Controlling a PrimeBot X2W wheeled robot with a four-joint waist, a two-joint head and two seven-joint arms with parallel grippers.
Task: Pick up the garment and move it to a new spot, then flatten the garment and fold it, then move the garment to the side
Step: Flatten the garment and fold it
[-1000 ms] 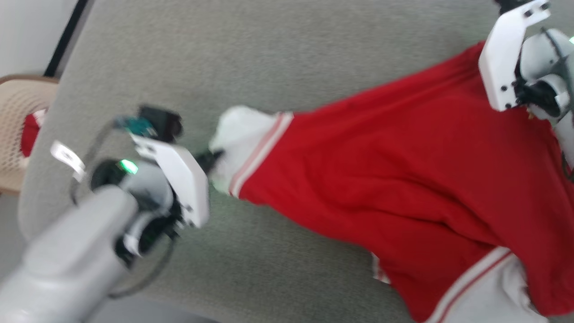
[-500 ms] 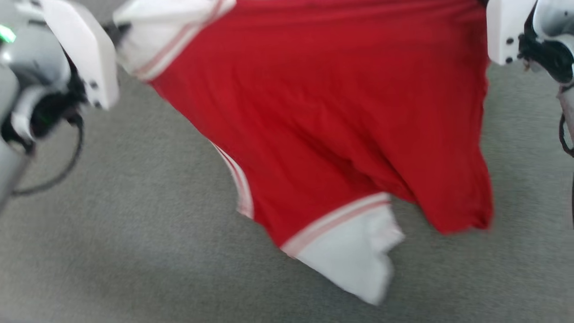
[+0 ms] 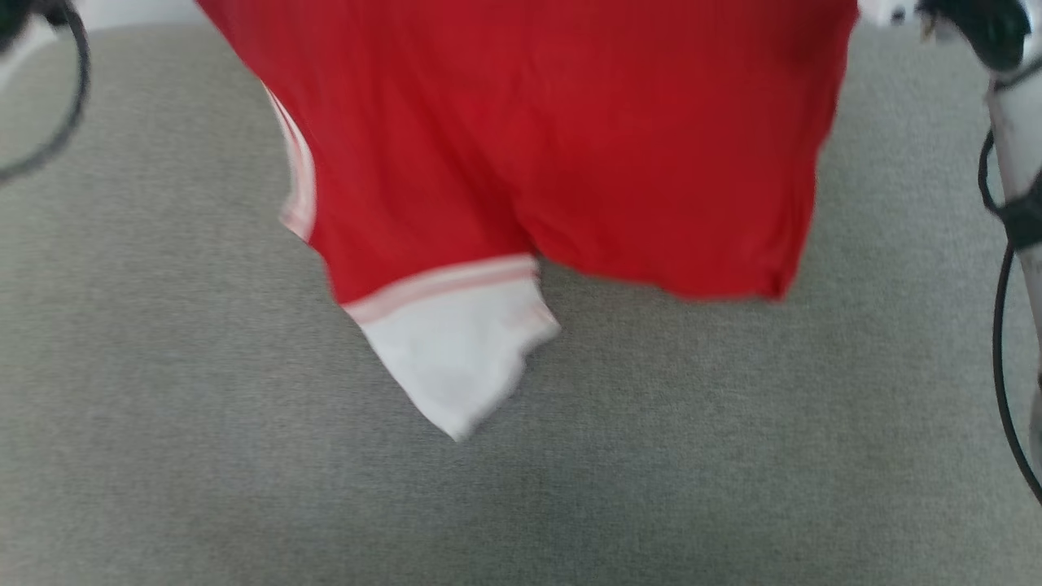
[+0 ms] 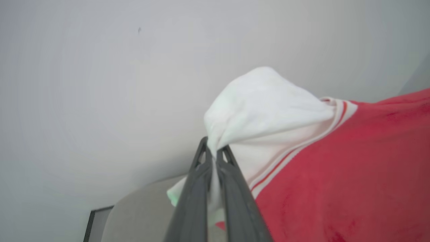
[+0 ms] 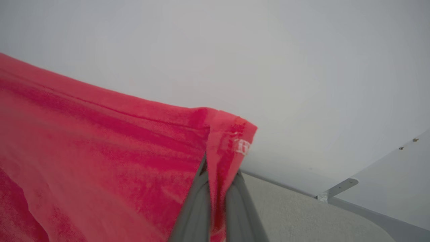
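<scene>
The garment point(image 3: 570, 146) is soft, matt red cloth with no sheen; close up in the wrist views it shows a faintly fuzzy nap. Its white sleeve point(image 3: 452, 358) is the same dull cloth (the striped band at the seam may be ribbed, but blur hides it). Beneath the garment, the grey surface point(image 3: 244, 456) is a coarse, felt-like textile, matt and grainy. The left gripper point(image 4: 213, 148) and right gripper point(image 5: 218, 171) have smooth, matt, dark grey fingers, plastic by the look. Right of the garment, a black cable point(image 3: 997, 325) looks smooth and slightly glossy. Behind the garment, the wall point(image 4: 100, 84) is smooth, pale and matt.
</scene>
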